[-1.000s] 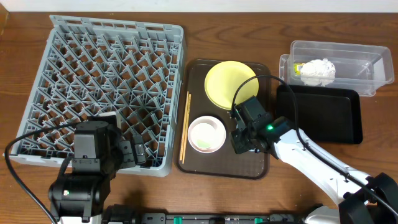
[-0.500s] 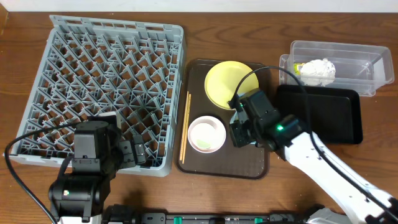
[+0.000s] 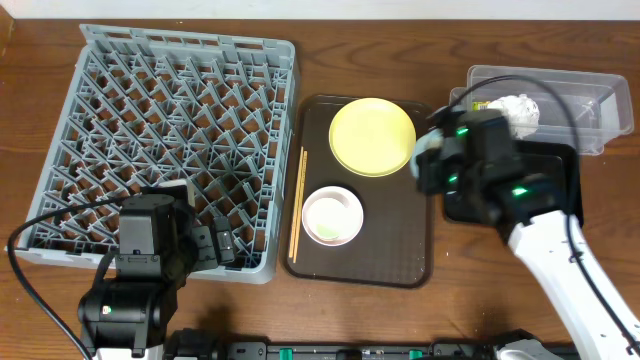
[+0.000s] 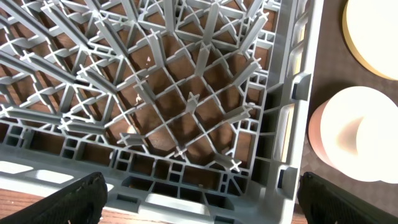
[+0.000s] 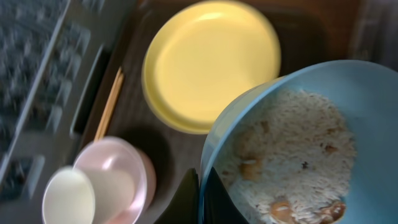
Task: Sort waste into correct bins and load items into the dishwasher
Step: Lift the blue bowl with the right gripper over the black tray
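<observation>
My right gripper is shut on the rim of the light-blue bowl, which holds beige rice crumbs. In the overhead view that gripper hangs over the brown tray's right edge, beside the black tray. The yellow plate, the white-pinkish bowl and the chopsticks lie on the brown tray. The white napkin and the wrapper lie in the clear tub. My left gripper is open and empty over the grey dish rack's front right corner.
The brown serving tray lies between the rack and the two bins. The rack fills the left wrist view, with the pinkish bowl at its right. The right arm's cable arcs over the clear tub.
My right arm has risen from the brown tray's lower right and swung right and back toward the black tray, with the blue bowl in its grip. The left arm has not moved.
</observation>
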`<control>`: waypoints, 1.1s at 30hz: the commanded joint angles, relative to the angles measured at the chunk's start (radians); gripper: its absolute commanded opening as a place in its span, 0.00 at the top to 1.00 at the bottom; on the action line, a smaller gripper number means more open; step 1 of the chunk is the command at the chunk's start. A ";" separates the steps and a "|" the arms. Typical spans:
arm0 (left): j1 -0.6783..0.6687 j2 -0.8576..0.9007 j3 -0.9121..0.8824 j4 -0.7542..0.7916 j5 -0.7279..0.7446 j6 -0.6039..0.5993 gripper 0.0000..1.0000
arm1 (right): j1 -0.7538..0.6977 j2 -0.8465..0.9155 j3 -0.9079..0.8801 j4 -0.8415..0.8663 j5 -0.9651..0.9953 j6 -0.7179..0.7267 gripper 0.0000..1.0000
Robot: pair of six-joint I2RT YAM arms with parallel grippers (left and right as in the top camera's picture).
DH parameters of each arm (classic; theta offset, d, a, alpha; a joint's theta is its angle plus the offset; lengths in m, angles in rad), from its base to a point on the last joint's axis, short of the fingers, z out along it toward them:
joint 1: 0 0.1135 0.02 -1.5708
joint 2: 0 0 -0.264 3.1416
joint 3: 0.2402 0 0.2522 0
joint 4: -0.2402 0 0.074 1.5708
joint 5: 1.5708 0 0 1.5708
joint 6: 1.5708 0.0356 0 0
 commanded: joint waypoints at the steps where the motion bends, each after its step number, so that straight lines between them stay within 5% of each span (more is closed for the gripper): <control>1: -0.004 0.001 0.019 -0.003 -0.002 -0.005 0.02 | -0.147 -0.002 0.024 0.019 -0.198 -0.010 0.99; 10: -0.004 0.001 0.019 -0.003 -0.002 -0.005 0.02 | -0.383 0.123 0.022 0.018 -0.575 -0.010 0.99; 33: -0.004 0.001 0.019 -0.003 -0.002 -0.005 0.02 | -0.638 0.457 0.022 0.128 -1.052 -0.016 0.99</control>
